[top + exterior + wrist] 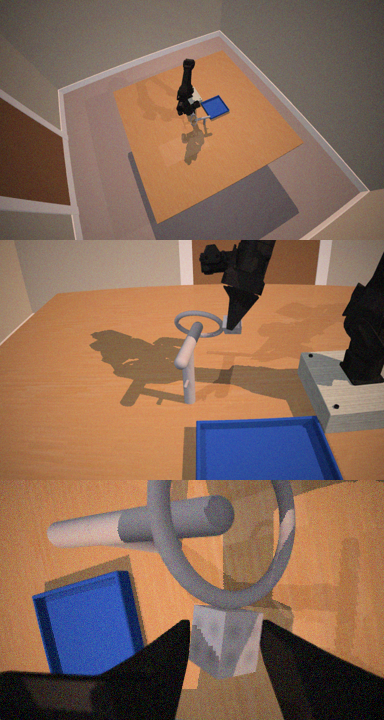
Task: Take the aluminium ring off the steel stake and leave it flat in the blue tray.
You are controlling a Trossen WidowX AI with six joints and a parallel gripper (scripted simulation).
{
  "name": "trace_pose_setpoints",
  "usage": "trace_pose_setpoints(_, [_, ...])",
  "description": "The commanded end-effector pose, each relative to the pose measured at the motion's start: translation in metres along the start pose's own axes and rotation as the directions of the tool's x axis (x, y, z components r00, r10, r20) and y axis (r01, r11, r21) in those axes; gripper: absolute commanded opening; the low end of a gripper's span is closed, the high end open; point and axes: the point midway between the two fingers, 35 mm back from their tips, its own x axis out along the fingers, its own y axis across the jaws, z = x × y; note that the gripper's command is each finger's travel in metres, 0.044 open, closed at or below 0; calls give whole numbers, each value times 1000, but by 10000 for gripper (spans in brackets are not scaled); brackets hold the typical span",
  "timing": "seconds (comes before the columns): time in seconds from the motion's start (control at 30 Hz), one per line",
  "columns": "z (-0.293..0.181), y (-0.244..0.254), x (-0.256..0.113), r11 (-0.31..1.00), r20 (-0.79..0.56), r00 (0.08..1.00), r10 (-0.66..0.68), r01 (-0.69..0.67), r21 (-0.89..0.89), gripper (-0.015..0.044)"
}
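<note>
Ring [194, 115] [198, 313] [182, 582]: grey | tray [215, 106] [260, 449] [90, 625]: blue | tabletop [240, 135] [84, 438] [320, 630]: orange, seemingly wood-grained

Matte black arm [187, 77] [252, 265] with angular, faceted housings; wedge-shaped black fingers [240, 306] tapering to narrow tips; squarish black foot [365, 380]; pale grey, wood-grained mounting block [197, 94] [312, 387] with dark round screw heads [336, 406]
</note>
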Motion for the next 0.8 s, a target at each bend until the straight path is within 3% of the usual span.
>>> trace_pose_setpoints(0.0, [1,-4,-2,1000,3,1000,6,-6,0,0])
trace_pose_setpoints(0.77, [2,-19,-7,1000,3,1000,4,-4,0,0])
